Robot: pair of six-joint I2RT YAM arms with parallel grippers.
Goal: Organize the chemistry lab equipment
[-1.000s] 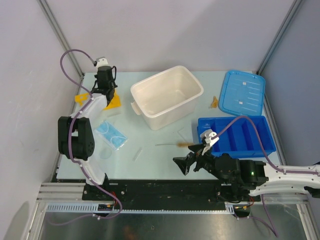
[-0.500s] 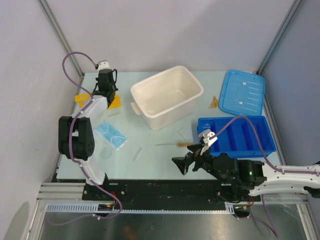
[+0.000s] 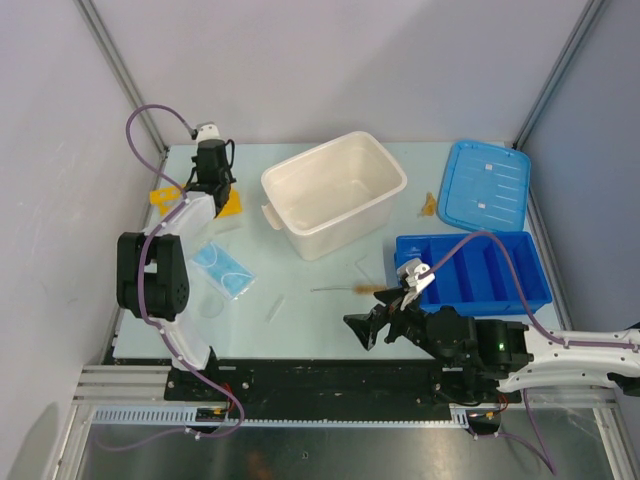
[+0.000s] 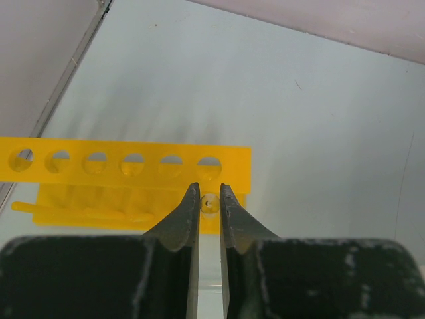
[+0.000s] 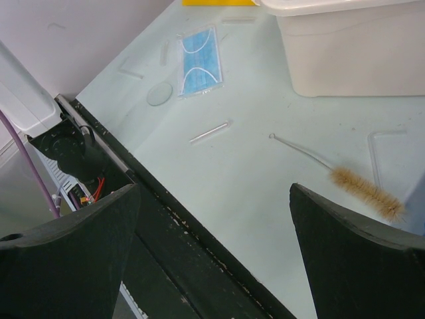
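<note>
Hovering over the yellow rack point(image 4: 99, 161), the left gripper point(image 4: 210, 194) is pinching what looks like a clear tube point(image 4: 210, 203); it should be lining up with a hole point(image 4: 208, 167). The right gripper point(image 5: 212, 219) is sitting wide open near the brush point(image 5: 368, 193).

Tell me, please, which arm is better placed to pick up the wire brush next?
Right. The right hand is open and close to the wire brush, which lies just ahead of it. The left hand is far away, at the yellow rack.
</note>
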